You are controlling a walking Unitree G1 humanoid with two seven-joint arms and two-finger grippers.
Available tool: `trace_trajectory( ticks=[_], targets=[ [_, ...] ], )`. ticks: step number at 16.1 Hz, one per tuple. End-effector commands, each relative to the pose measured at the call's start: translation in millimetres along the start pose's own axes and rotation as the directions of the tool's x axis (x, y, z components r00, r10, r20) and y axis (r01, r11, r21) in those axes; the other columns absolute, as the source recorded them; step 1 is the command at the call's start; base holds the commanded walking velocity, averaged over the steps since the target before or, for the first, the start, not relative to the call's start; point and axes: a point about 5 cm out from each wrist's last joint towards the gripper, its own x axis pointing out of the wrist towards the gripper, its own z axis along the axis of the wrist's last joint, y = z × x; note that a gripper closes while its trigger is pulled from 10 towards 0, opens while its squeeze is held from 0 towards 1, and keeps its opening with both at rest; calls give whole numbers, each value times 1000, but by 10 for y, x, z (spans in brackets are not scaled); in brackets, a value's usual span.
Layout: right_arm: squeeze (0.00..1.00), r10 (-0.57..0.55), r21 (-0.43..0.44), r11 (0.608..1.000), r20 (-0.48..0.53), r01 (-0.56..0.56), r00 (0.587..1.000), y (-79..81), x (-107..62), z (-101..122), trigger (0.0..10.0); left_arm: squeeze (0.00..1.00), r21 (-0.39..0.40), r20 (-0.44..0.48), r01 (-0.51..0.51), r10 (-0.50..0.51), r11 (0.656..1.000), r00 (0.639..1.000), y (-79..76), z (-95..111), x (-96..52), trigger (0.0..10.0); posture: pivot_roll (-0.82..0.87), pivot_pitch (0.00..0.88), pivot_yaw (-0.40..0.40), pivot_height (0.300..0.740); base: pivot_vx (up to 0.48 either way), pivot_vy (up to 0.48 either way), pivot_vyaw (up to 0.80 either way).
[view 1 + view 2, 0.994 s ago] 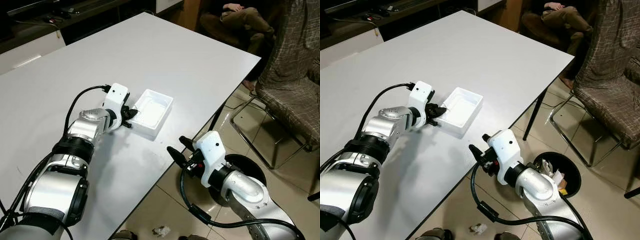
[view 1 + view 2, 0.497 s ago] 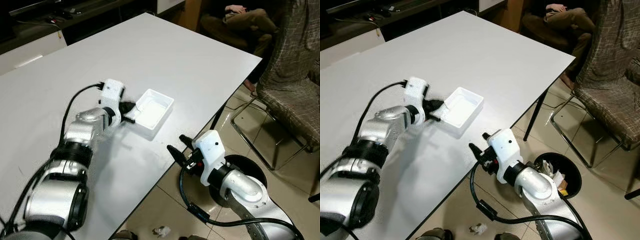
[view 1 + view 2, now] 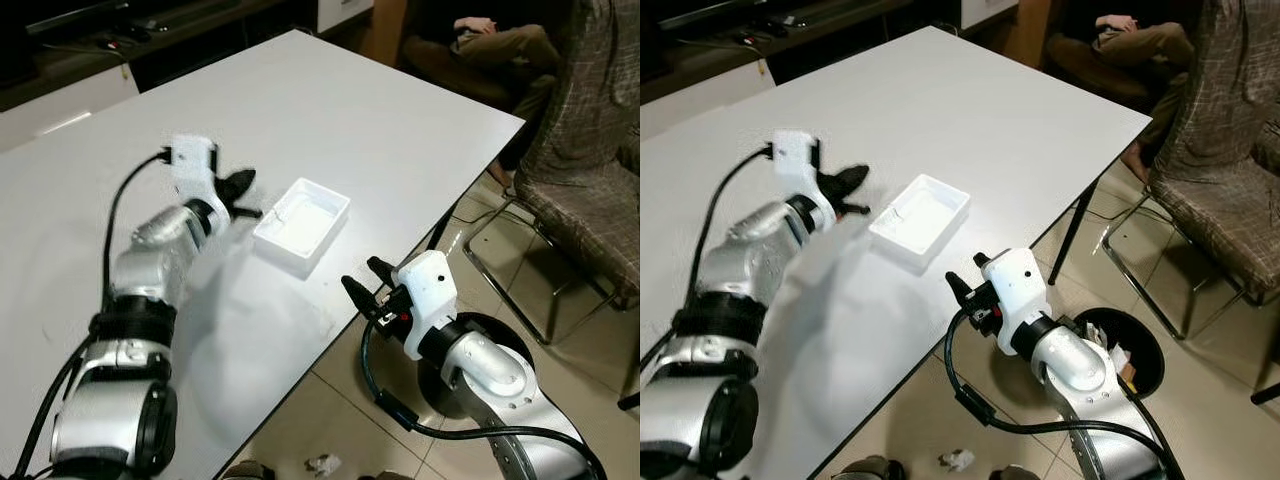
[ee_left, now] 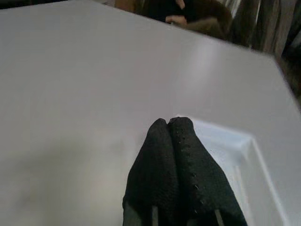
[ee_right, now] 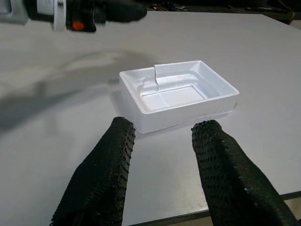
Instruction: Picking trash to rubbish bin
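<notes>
One white plastic tray [image 3: 302,224] lies on the white table [image 3: 330,110], near the edge that faces the robot's right side, empty and open side up. Two grippers are in view. The left gripper [image 3: 243,194] hangs above the tabletop just beside the tray's long side, apart from it, its two black fingers [image 4: 174,165] pressed together with nothing between them. The right gripper [image 3: 366,283] sits just off the table edge, level with the tray and a little short of it, its two fingers [image 5: 110,169] spread apart and empty.

One black rubbish bin [image 3: 1145,345] stands on the tiled floor beneath the right arm; the right eye view shows scraps of paper inside it, while in the left eye view the arm covers most of its opening. One small crumpled bit of paper [image 3: 958,459] lies on the floor close to the table. One chair [image 3: 580,190] with a patterned cover stands beyond the bin, and a seated person [image 3: 480,45] is at the far end of the table.

The right wrist view reveals moulded steps and a raised tab inside the tray, which the head views do not resolve. The left wrist view shows the tray's corner just past the closed fingertips. No writing can be read anywhere
</notes>
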Motion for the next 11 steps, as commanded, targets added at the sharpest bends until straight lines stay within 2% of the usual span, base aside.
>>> trace_trajectory(
  ticks=[1, 2, 5, 7, 9, 11],
  targets=[
    [0, 0, -3, 1000, 2, 0, 1000, 7, -5, -8, 10000, 0, 83, 26, 6, -8, 997, 1000, -39, 77, 28, 1059, -72, 44, 20, 740, 0, 0, 0],
    [0, 14, -10, 1000, -5, -15, 1000, 24, -14, -12, 10000, 1000, 110, 39, 23, -27, 994, 999, -52, 141, 68, 10000, -76, 46, 26, 740, 0, 0, 0],
    [0, 53, -11, 999, -29, -53, 998, 89, -80, -52, 10000, 1000, 170, 5, 40, -41, 985, 999, -43, 230, 137, 10000, -86, 43, 32, 740, 0, 0, 0],
    [0, 52, -5, 999, -44, -52, 998, 105, -148, -87, 10000, 1000, 198, -76, 40, -26, 979, 997, -29, 130, 139, 10000, -94, 48, 27, 740, 0, 0, 0],
    [0, 36, -12, 999, -60, -37, 998, 46, -171, -100, 10000, 1000, 193, -138, 54, -27, 980, 990, -41, 21, 150, 10000, -103, 50, 29, 740, 0, 0, 0],
    [0, 16, -6, 1000, -57, -16, 998, -9, -175, -90, 10000, 1000, 196, -166, 42, -9, 980, 986, -24, -23, 164, 10000, -97, 55, 26, 740, 0, 0, 0]
  ],
)
